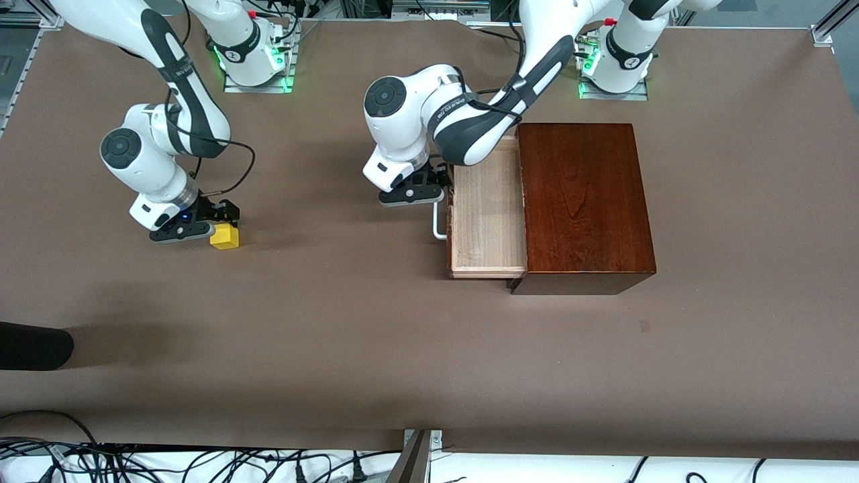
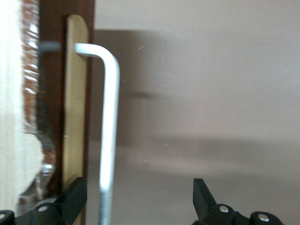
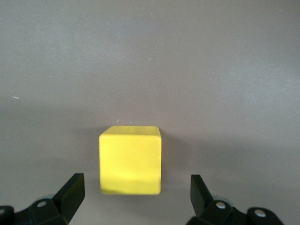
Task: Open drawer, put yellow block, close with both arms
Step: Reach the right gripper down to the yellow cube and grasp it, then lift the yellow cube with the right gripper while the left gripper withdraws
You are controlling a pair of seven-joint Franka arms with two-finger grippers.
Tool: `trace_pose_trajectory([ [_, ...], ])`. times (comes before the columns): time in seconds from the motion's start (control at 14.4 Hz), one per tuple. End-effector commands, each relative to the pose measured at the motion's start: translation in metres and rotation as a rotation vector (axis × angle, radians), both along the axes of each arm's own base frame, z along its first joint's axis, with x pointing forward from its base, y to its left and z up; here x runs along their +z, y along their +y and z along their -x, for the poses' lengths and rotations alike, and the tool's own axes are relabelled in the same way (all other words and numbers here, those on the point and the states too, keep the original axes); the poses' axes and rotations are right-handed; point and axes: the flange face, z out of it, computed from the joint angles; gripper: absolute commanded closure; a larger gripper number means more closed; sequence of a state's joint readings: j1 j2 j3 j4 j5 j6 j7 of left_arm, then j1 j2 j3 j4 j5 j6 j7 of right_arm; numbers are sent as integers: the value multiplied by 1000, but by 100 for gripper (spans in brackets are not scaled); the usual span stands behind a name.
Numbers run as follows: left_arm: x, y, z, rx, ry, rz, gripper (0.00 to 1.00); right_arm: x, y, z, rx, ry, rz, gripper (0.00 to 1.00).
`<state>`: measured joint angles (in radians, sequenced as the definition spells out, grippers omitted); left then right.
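Observation:
The drawer [image 1: 486, 215] stands pulled out of the dark reddish-brown box [image 1: 584, 201], toward the right arm's end, and its pale inside holds nothing. The left gripper [image 1: 419, 189] hangs open at the drawer front. In the left wrist view the white handle [image 2: 108, 136] runs between the spread fingers [image 2: 72, 199], close to one of them; the left gripper [image 2: 139, 199] does not clasp it. The yellow block [image 1: 225, 236] rests on the table near the right arm's end. The right gripper [image 1: 201, 225] is low beside it, open. In the right wrist view the yellow block [image 3: 130, 159] sits just between the tips of the right gripper [image 3: 136, 194].
A brown cover [image 1: 335, 335] spans the table. A dark rounded object [image 1: 33, 345] pokes in at the right arm's end, near the front camera. Cables and a metal bracket [image 1: 416, 456] lie along the table edge nearest the camera.

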<state>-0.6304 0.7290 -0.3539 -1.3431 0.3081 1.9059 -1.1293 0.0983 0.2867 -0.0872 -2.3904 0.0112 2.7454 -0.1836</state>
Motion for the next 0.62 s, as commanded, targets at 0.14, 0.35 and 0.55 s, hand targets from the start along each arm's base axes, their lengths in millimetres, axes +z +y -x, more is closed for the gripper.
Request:
trace_pose_trajectory([
  [0.14,82,18,5,32,68,47,0,-13,3,-1,16,-33,-4,0],
  [0.35,131,42,2,72,92,59,0,-17,8,0,28,-29,-7,15],
  [0.55,175,98,-26,153,79,56,0,-16,11,0,34,-35,-8,87],
])
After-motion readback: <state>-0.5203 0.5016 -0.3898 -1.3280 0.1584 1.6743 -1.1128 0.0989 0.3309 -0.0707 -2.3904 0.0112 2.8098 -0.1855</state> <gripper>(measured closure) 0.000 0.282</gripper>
